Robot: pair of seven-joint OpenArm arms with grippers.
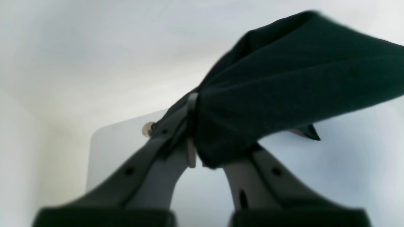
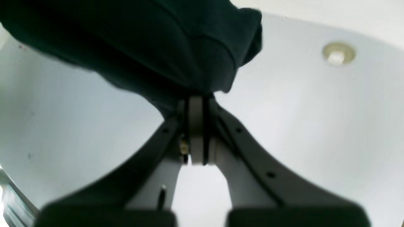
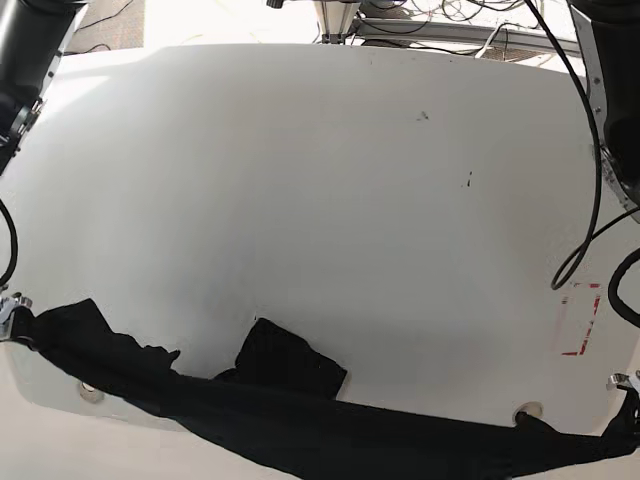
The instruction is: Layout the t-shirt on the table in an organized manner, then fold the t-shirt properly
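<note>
1. Basically, t-shirt (image 3: 300,420) strung as a black band along the near edge of the white surface (image 3: 330,200).
2. Left gripper (image 1: 197,132) clamps one end, right gripper (image 2: 197,104) the other.
3. Print hidden; wrist views blurred.

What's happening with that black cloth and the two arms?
A two-armed robot holds a black t-shirt stretched between its arms. The left pincer and the right pincer are each clamped shut on a bunch of fabric. The shirt hangs low along one edge of the white table, not yet laid flat or folded.
</note>
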